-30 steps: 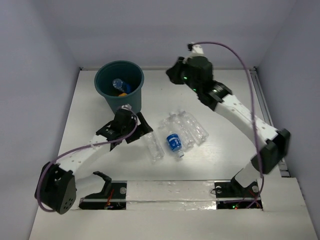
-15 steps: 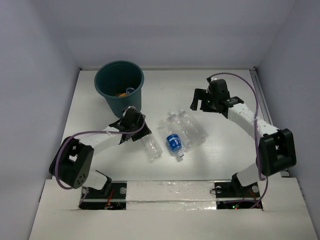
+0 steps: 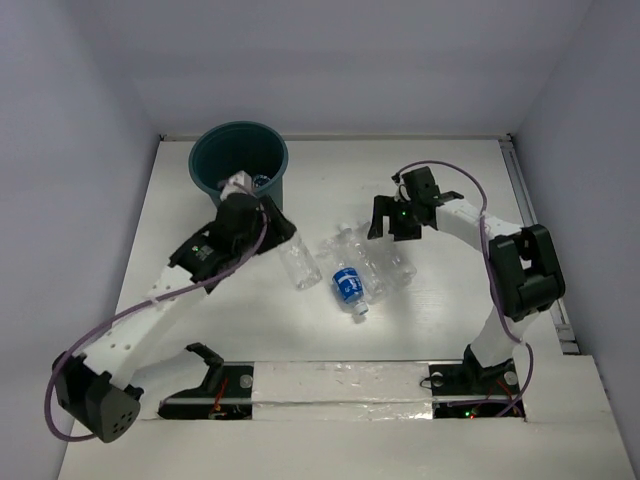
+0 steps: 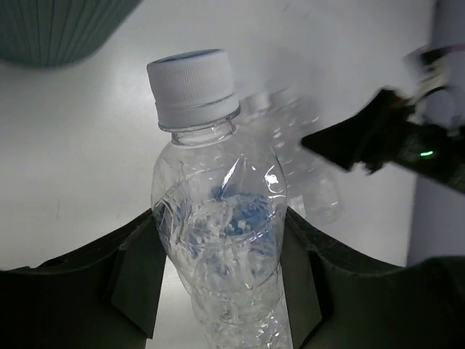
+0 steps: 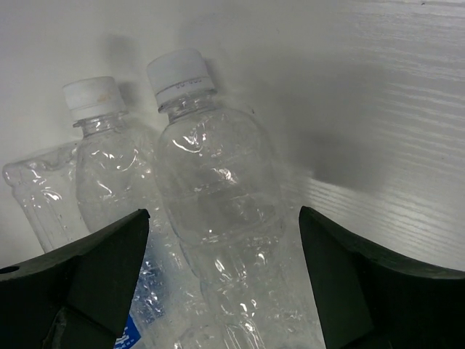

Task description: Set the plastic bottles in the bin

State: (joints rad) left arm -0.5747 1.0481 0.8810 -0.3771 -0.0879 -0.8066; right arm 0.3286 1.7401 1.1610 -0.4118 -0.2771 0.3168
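One blue-labelled bottle [image 3: 347,286] lies nearest on the table [image 3: 450,180], its white cap toward the arm bases. Just beyond it, two clear ribbed bottles [image 3: 372,255], as far as can be counted, lie touching. The right gripper [image 5: 224,213] stands wide open astride one of them, not clamping it. The left gripper [image 4: 221,218] is clamped on a third clear, white-capped bottle [image 4: 211,182], between that cluster and the single dark teal bin [image 3: 238,150] at far left.

clear bottles [image 3: 375,260] clustered, teal bin [image 3: 205,180] perhaps part-filled
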